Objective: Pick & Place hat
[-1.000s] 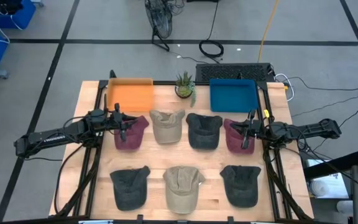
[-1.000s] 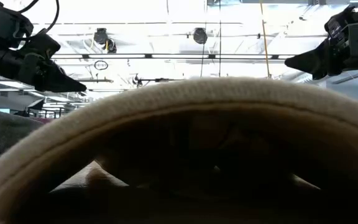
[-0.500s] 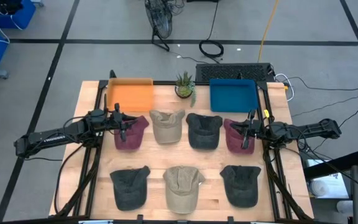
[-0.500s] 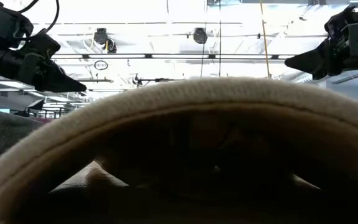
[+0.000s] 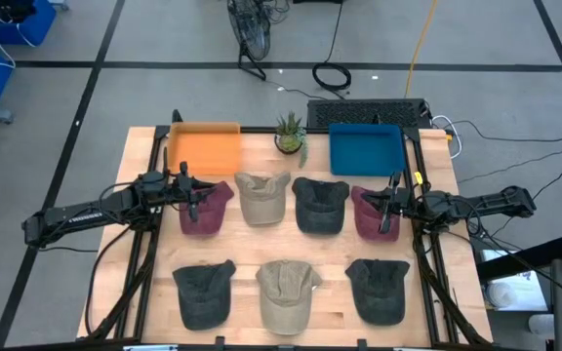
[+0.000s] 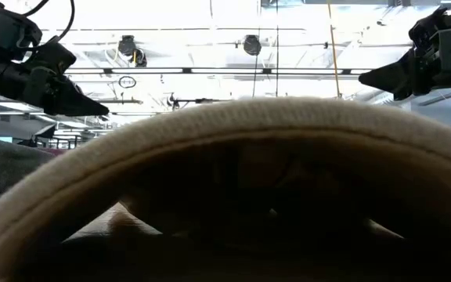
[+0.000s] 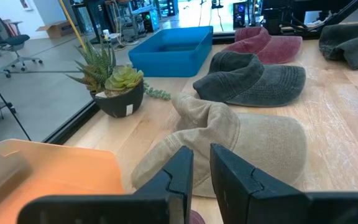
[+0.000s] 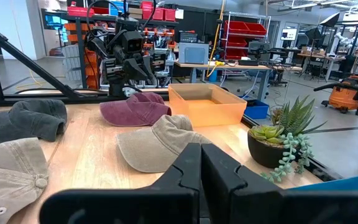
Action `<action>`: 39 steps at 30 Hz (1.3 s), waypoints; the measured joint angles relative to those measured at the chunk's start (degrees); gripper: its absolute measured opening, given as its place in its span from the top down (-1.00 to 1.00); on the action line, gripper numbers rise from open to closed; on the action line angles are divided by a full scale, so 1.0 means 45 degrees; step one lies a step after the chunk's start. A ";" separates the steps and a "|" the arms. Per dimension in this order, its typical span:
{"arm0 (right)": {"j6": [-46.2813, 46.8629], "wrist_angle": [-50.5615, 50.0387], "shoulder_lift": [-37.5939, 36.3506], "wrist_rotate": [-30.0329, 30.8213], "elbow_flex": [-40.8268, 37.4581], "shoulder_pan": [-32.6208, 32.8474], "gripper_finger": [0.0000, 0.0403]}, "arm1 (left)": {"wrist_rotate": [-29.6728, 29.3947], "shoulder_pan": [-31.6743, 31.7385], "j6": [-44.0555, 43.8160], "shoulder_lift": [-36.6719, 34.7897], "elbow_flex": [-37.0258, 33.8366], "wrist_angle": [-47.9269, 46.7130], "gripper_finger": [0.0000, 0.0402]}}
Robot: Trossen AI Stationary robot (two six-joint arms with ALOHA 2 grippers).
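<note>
Both arms are dark, slim and jointed, with black cables trailing along them. The left end effector (image 5: 195, 198) and right end effector (image 5: 386, 209) each carry two flat, matte black fingers (image 7: 178, 176) with squared edges.

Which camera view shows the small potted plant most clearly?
The left wrist view shows the potted plant best: close, pot and leaves visible. The right wrist view shows it too. The high view shows only its top; the low view shows nothing.

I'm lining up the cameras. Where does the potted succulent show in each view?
High: potted succulent at the far edge, between the orange bin and blue bin.
Low: not visible.
Left wrist, before the blue bin.
Right wrist, beside the orange bin.
Shared landmark: orange bin.
</note>
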 joint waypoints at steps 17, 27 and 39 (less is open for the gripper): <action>0.0000 -0.0004 -0.0004 0.0000 -0.0001 0.0000 1.00 | 0.0000 0.0000 0.0000 0.0000 -0.0004 -0.0004 0.69; 0.0000 -0.0004 -0.0001 0.0000 0.0001 0.0000 1.00 | 0.0005 0.0001 0.0000 -0.0005 -0.0005 0.0000 0.69; 0.0000 -0.0004 -0.0004 0.0000 0.0001 0.0000 1.00 | -0.0005 0.0005 0.0651 0.0000 -0.0002 0.0109 0.69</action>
